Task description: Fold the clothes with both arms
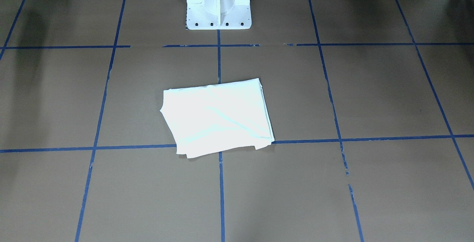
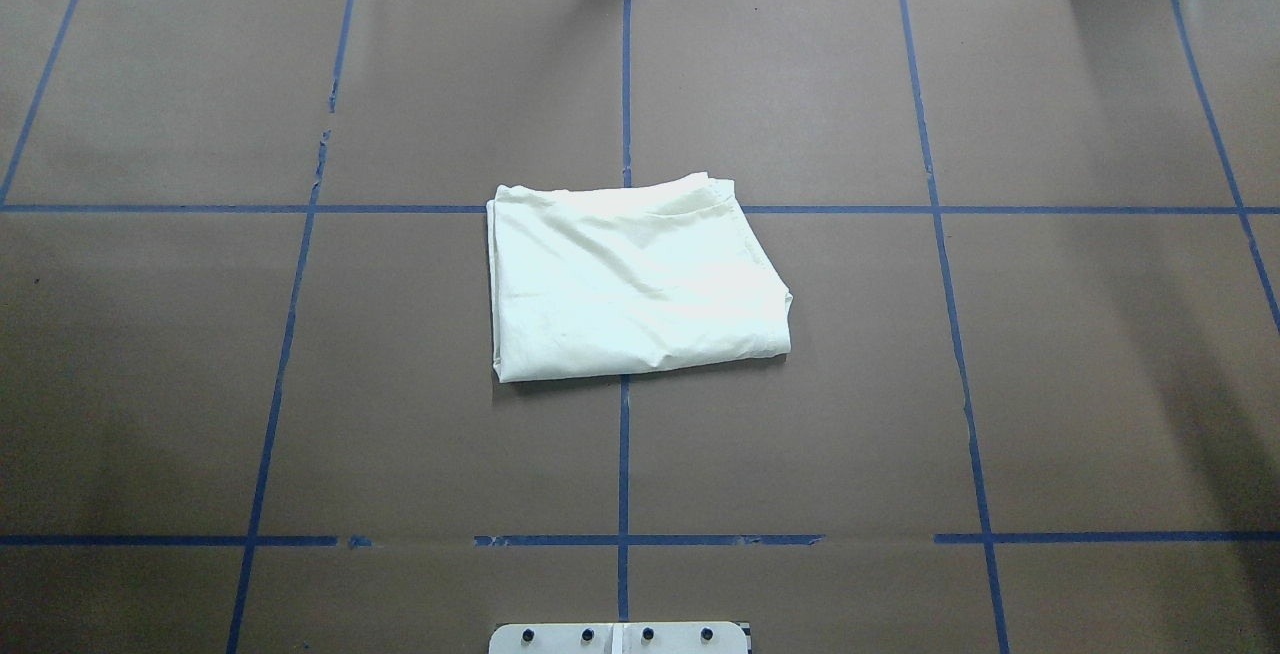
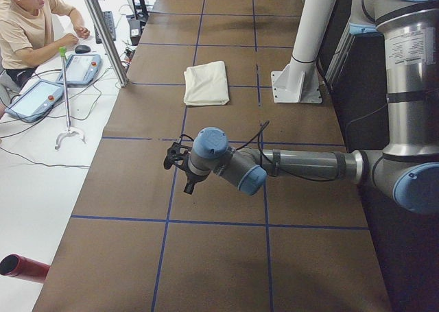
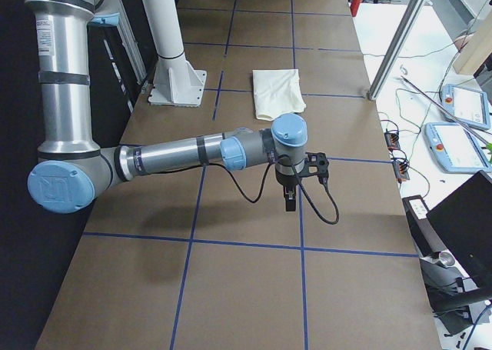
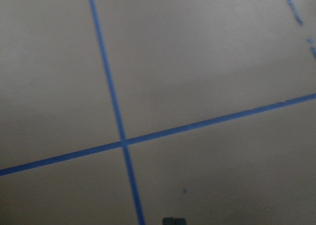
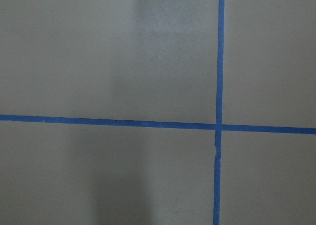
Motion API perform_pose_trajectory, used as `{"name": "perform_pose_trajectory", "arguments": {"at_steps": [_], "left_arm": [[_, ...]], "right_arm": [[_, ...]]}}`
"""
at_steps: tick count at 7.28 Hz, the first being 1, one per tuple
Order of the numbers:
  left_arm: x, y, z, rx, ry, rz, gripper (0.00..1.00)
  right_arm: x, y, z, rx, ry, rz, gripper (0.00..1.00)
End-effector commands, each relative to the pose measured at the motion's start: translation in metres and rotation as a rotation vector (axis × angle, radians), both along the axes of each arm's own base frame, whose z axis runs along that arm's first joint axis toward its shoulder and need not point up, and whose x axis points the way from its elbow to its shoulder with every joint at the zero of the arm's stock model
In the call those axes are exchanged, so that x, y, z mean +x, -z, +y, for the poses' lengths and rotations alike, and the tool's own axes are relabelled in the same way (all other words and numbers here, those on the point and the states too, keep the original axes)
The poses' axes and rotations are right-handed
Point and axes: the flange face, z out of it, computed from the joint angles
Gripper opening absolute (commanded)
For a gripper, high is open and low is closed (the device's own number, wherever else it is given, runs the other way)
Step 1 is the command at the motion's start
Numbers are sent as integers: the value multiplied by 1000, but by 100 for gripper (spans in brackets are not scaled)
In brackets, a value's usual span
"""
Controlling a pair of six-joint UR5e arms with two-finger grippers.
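Closest to where I stand at the table's left end, the left arm (image 3: pixel 309 165) reaches out low and level over the brown table (image 3: pixel 219 257). Its wrist is bent so that the left gripper (image 3: pixel 188 187) points down and hangs above the surface. From this side I cannot tell whether its fingers are apart or together. Its wrist camera shows only the brown surface and a crossing of blue tape (image 5: pixel 114 101), plus a small dark bit at the bottom edge that is too small to read.

Seen from the other end, the right arm (image 4: pixel 177 154) is in much the same pose. The right gripper (image 4: pixel 289 204) hangs pointing down over the table, and there too I cannot tell how its fingers stand.

The T-shirt (image 2: pixel 630 279) lies in the middle of the table in front of the white pedestal (image 1: pixel 218 5), folded into a rough rectangle with the plain cream side up. It sits across the centre tape line, with its edge farthest from the robot along a cross line. A few soft creases run over the top layer, and stacked layers show at one side. Both grippers are well apart from it, each out toward its own end of the table.

Across the table from the robot, a person (image 3: pixel 27 24) in a beige shirt sits by two teach pendants (image 3: pixel 81 68).
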Motion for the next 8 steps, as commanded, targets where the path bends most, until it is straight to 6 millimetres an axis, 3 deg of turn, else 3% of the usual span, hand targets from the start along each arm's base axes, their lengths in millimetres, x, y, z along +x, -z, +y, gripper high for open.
{"name": "perform_pose_trajectory", "arguments": {"at_steps": [1, 2, 4, 5, 8], "left_arm": [[-12, 4, 6, -150, -12, -52, 100], [-15, -23, 34, -144, -70, -96, 100], [-28, -51, 61, -136, -136, -274, 100], [-26, -62, 68, -156, -161, -281, 100], [-12, -57, 70, -151, -176, -119, 100]], "right_arm": [[7, -7, 5, -2, 10, 3, 100], [7, -8, 5, -3, 9, 5, 100], [7, -8, 6, -3, 9, 5, 100], [7, -12, 6, -8, 8, 5, 100], [7, -12, 6, -8, 7, 1, 100]]}}
